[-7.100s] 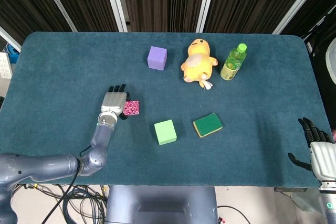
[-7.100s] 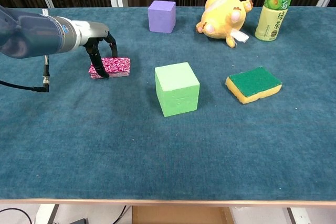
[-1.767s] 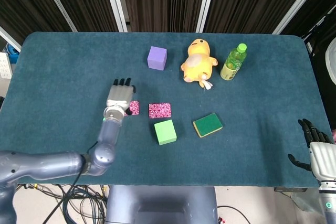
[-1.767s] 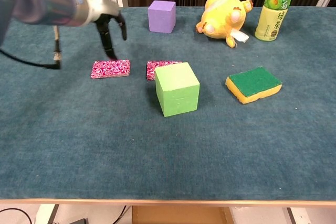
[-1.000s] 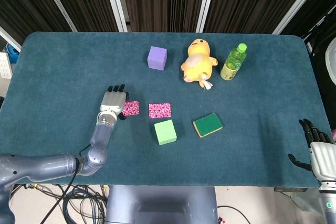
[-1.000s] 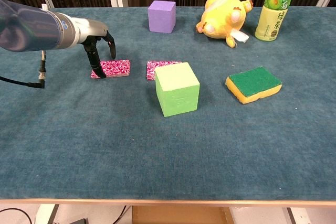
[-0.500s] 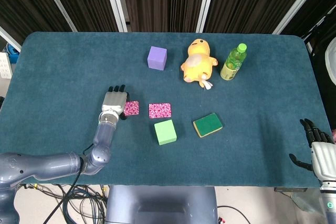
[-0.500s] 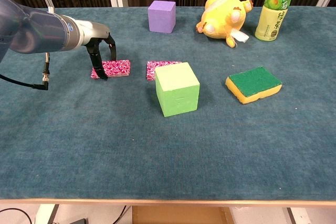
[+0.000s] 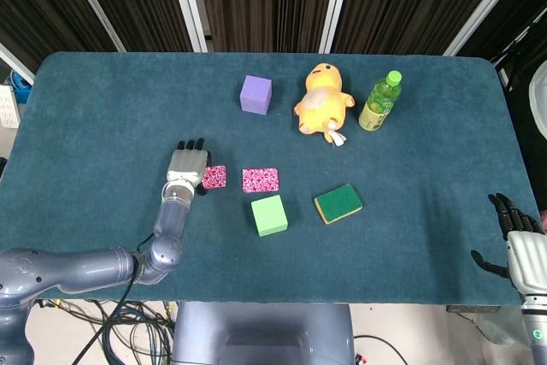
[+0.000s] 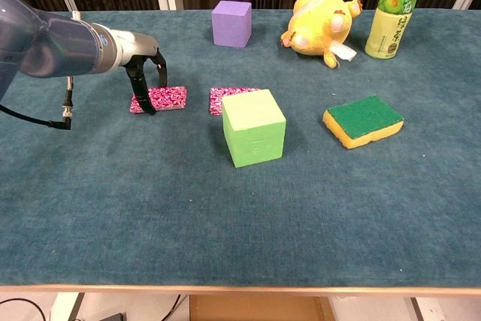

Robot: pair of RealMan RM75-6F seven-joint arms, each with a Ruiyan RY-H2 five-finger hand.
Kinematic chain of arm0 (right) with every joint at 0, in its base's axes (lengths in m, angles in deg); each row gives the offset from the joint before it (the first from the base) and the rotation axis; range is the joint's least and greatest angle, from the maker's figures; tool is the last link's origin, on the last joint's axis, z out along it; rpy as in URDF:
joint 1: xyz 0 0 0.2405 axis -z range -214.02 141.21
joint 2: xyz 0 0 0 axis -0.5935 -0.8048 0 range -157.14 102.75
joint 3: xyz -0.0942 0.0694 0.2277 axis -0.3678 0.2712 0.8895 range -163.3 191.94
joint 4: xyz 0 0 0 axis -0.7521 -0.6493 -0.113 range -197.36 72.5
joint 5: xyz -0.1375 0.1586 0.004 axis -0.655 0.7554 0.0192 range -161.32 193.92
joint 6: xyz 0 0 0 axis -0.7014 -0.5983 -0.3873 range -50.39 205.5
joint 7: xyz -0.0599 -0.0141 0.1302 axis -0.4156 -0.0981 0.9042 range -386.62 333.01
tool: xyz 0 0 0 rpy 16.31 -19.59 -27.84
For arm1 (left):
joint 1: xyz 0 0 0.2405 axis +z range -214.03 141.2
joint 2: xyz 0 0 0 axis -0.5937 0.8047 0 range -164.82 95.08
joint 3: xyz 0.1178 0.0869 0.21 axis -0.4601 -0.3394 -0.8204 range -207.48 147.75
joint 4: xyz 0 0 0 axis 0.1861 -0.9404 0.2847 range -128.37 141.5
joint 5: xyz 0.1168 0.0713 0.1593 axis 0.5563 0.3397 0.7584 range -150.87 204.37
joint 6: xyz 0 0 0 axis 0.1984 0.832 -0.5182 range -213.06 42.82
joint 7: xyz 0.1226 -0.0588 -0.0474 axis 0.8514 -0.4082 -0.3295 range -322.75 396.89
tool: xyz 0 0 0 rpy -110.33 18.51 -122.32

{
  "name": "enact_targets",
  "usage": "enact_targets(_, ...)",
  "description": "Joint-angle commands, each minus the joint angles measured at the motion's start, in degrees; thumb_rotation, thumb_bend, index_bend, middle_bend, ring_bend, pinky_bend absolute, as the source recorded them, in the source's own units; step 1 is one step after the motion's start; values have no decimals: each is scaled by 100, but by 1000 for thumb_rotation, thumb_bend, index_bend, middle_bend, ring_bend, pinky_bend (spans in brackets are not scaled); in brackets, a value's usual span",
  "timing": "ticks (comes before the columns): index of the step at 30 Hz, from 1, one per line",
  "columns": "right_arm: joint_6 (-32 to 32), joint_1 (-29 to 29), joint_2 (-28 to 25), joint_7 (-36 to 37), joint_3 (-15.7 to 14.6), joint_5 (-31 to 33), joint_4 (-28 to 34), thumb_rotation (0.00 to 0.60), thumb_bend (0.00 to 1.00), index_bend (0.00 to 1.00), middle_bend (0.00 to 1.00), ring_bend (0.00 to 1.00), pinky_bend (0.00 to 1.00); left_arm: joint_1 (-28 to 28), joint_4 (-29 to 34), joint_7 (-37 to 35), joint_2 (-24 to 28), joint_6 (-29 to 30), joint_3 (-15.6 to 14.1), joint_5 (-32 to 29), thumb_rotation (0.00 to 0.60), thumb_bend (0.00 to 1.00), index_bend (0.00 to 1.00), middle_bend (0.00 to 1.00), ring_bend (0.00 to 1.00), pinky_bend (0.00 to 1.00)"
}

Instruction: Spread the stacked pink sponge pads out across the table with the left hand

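A stack of pink speckled sponge pads [image 10: 161, 99] lies on the teal table at the left; it shows in the head view as the pads [image 9: 214, 177]. My left hand [image 10: 144, 67] reaches down onto it, thumb at its near left end and a finger on its far edge, resting open against it; the same left hand [image 9: 188, 164] covers the stack's left part from above. One single pink pad [image 9: 261, 179] lies apart to the right, and this pad [image 10: 220, 97] is partly hidden behind the green cube [image 10: 254, 127]. My right hand [image 9: 517, 244] hangs off the table's right corner, fingers apart, holding nothing.
A green-and-yellow sponge [image 10: 363, 119] lies right of the green cube. At the back stand a purple cube [image 10: 231, 23], a yellow plush duck [image 10: 319, 29] and a green bottle [image 10: 394, 13]. Bare teal cloth [image 10: 225, 223] fills the near half.
The left hand dropped from above the table onto the pad stack and has stayed there. One pad has moved off the stack to the right; the right hand has not moved.
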Motion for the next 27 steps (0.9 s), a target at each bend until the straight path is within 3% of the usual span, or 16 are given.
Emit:
enact_targets(1,6,-1,0,-1,-2,1,0,600,187,4,74,159,217,-4,-6,-4,-3,7,5,-2,600,195,422,97,0,0)
enact_targets(27,4,2,-10,1,3,11,9,600,187,4,73,159,217,1,-30,-12,-4,59,32,-40,600,225,460,126,0,0)
